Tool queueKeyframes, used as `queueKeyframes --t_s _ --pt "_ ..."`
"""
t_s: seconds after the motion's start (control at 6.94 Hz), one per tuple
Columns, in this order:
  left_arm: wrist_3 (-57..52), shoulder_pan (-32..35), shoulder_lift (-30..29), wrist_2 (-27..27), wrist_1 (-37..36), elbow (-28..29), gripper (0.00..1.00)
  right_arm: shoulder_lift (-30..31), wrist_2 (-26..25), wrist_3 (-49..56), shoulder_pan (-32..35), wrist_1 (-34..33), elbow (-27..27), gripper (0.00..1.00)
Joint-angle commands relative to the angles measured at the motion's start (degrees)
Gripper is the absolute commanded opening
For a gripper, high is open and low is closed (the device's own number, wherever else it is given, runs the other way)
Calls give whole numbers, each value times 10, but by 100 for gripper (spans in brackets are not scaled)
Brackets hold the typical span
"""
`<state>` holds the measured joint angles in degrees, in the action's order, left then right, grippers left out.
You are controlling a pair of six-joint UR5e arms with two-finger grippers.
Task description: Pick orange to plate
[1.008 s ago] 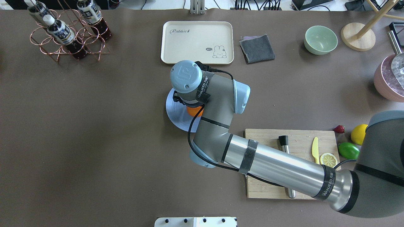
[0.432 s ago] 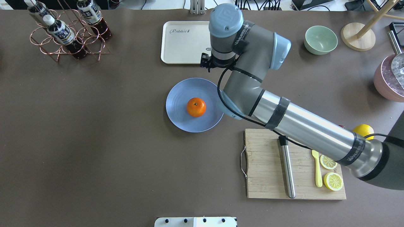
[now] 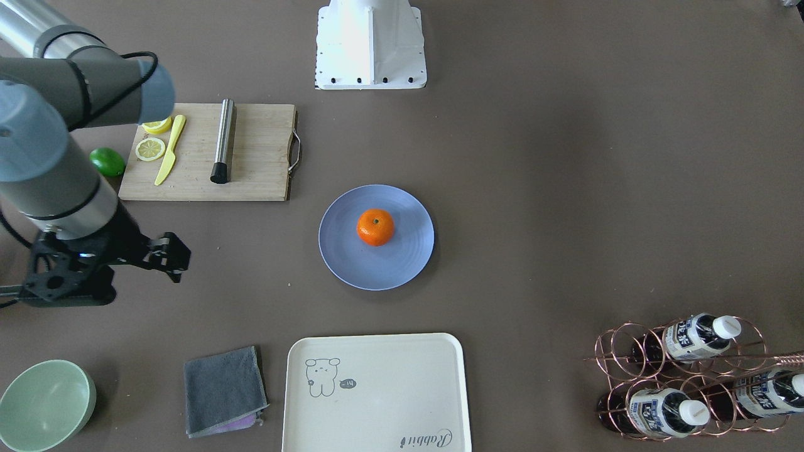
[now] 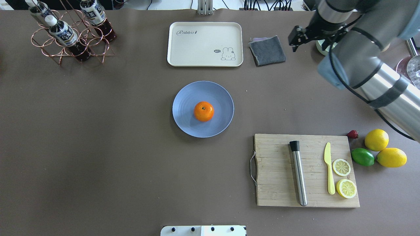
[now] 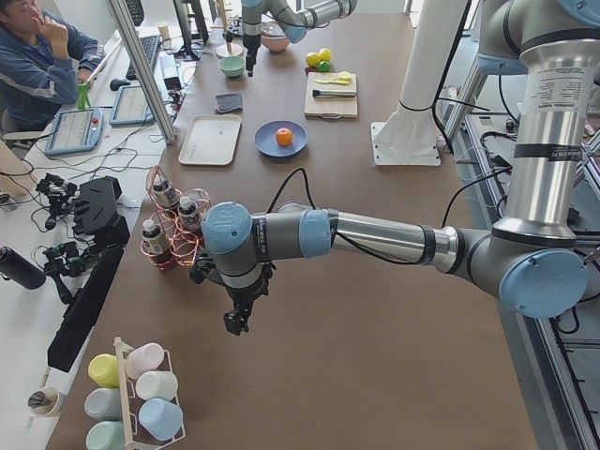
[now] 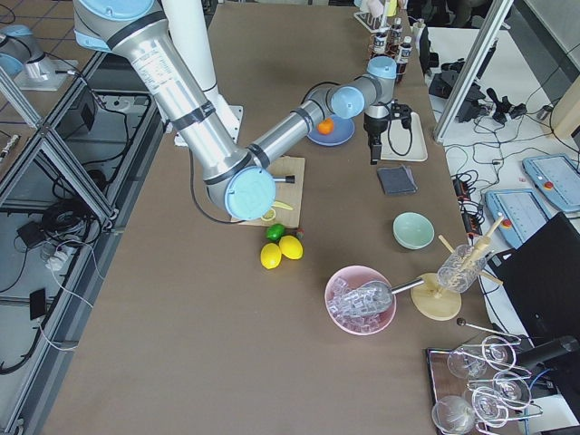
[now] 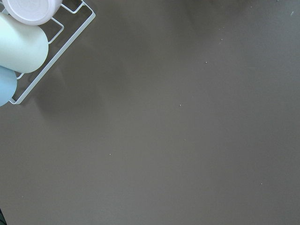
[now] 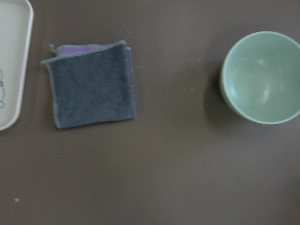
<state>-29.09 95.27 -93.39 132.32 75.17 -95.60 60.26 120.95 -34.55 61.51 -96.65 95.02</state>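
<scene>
Bright, even light, soft shadows (right wrist view blurry).

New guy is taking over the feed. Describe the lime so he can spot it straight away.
Find the wooden board on the robot's right side of the table. Off its short edge opposite the handle sits a small cluster of fruit. The lime is the glossy green one, lying between the board and two yellow lemons.

Cream tray (image 4: 197, 49), folded grey cloth (image 4: 267, 50) and pale green bowl (image 3: 45, 405) in a row; wooden cutting board (image 4: 275, 170) carrying steel rod (image 4: 298, 177), yellow knife (image 4: 329, 170) and two lemon slices (image 4: 341, 167), with two lemons (image 4: 376, 140) and a lime (image 4: 362, 156) just beside.
</scene>
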Motion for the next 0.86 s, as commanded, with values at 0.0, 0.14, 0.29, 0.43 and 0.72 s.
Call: queueKeyframes --t_s 0.0,0.14,0.29,0.43,0.72 --pt "1 0 0 0 9 15 99 142 37 258 126 -2 39 100" --pt "1 0 0 0 17 18 99 186 58 335 182 -1 34 100" --pt "1 0 -1 0 17 18 99 211 70 385 232 -6 24 100" --pt "1 0 -1 0 17 18 99 236 73 400 265 0 -10 100" --pt "1 0 -1 0 17 16 99 277 71 396 295 1 -22 100"
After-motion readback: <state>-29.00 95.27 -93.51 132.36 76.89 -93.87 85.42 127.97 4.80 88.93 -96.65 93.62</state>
